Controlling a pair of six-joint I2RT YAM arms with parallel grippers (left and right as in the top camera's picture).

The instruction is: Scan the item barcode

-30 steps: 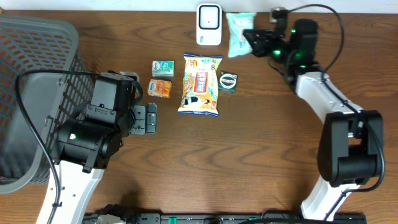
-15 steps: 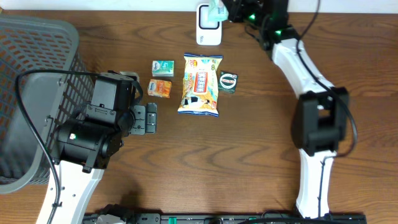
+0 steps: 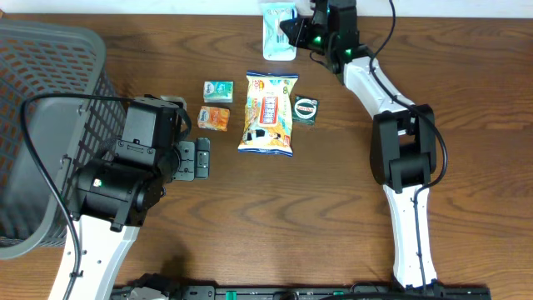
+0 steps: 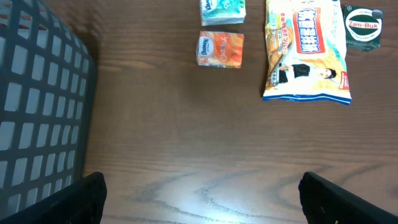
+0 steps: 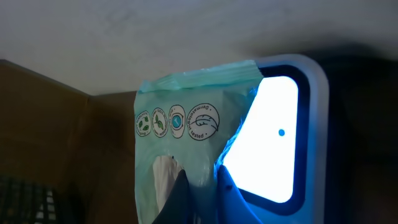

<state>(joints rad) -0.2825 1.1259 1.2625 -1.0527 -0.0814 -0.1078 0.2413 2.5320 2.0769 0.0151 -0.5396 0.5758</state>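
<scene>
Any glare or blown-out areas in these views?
Right wrist: the scanner window clips to pure white and throws a blue cast on the green packet. Left wrist: soft glare patch on the table. Overhead: evenly lit, sharp.

Dark "Zam-Buk" reads on the small dark green packet [image 4: 362, 26]; four round emblems [image 5: 177, 121] sit on the pale green plastic pack [image 5: 193, 87], their lettering too small

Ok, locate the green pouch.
Overhead, the green pouch is at the far edge, held in the right fingers over the scanner, beyond the snack bag.
</scene>
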